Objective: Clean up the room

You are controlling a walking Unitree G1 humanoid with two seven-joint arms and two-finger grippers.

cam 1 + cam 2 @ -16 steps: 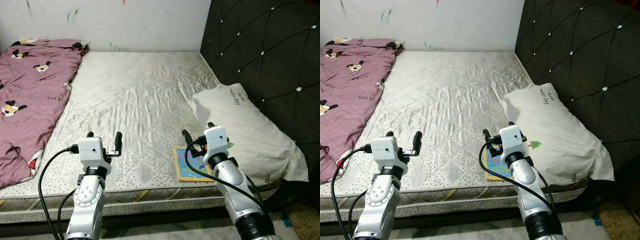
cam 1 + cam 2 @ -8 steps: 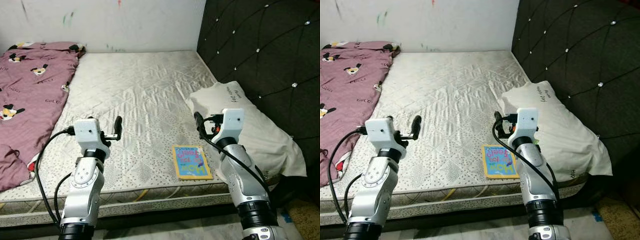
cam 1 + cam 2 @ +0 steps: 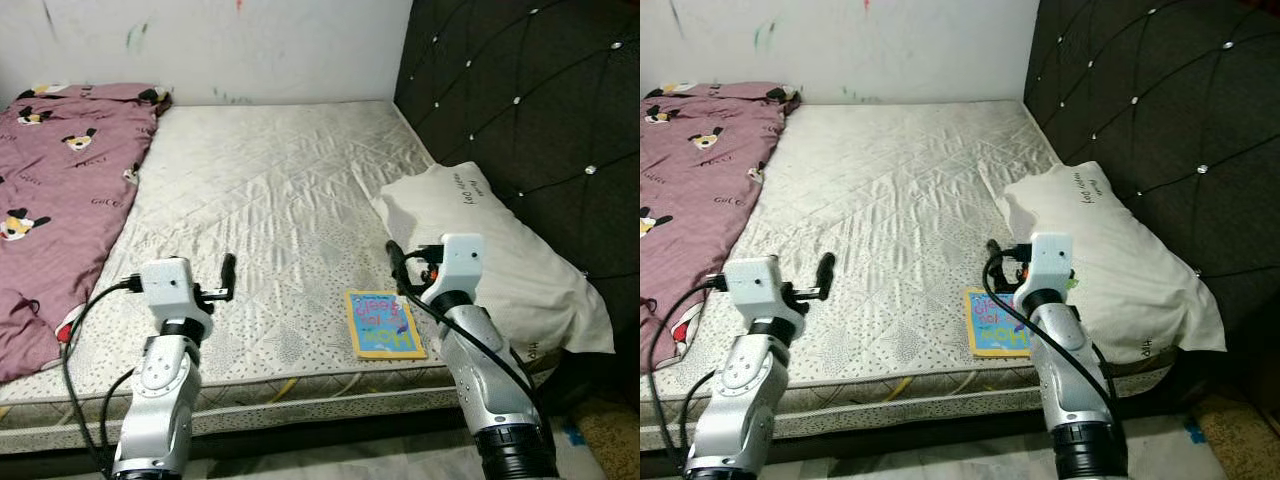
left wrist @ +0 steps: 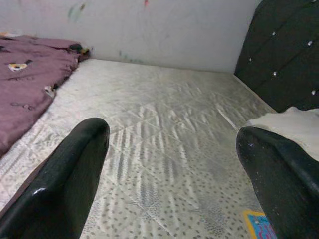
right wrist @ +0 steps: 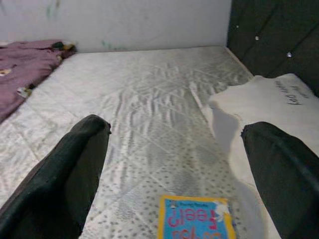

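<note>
Two grippers are raised over the near edge of the mattress [image 3: 270, 190], and I see both with fingers spread wide and nothing between them. My left gripper [image 4: 174, 184] hovers above bare mattress, not far from the maroon cartoon-print blanket [image 3: 55, 190] bunched along the left side of the bed. My right gripper [image 5: 174, 184] hangs just behind the book [image 3: 381, 324], which lies flat near the front edge of the mattress, blue cover up with a yellow border. The book sits just beside the white pillow [image 3: 500, 260], apart from it by a narrow strip of mattress. That pillow leans against the dark tufted headboard [image 3: 520, 110] on the right. A white wall [image 3: 220, 45] with faint paint marks stands beyond the bed.
</note>
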